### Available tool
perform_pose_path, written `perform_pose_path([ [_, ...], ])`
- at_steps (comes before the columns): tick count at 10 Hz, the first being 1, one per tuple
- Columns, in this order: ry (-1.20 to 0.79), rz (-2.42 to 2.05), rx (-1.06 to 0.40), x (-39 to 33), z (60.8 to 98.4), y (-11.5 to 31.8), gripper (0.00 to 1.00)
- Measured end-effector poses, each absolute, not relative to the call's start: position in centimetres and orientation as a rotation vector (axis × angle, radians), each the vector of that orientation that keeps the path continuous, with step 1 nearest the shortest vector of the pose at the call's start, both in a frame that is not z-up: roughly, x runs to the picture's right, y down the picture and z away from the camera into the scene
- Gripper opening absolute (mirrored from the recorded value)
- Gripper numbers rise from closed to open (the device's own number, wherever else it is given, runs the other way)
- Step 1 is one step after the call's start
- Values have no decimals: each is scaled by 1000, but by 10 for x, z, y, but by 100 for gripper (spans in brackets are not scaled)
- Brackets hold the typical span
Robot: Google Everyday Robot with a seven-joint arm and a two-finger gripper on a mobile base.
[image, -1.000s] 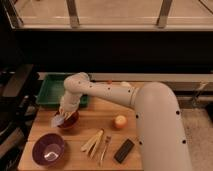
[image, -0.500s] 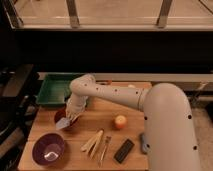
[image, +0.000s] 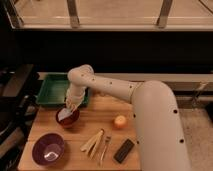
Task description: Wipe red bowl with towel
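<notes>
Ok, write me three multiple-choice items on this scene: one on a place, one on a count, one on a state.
1. Where is the gripper?
A. Over the red bowl
B. Over the fruit
C. Over the black block

2. How many bowls stand on the table?
A. One
B. Two
C. Three

3. How is the red bowl?
A. Upside down
B. Stacked in another bowl
C. Upright, with the towel held over it

Answers:
1 A: the arm ends just above the red bowl's back rim, in front of the tray.
2 B: only the red bowl and the purple bowl are there.
3 C: the pale towel is held over the bowl's open top.
</notes>
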State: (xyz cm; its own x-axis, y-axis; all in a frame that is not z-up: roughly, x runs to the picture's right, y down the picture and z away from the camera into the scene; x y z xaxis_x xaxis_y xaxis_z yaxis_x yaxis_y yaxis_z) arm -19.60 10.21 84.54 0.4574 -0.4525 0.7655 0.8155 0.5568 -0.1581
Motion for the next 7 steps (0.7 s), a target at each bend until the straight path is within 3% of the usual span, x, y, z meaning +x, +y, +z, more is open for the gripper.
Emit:
perform_pose_path([
  [3,-781,-850,-565,-212,843,110,0],
  [7,-777,-804,-619,-192,811,157,0],
])
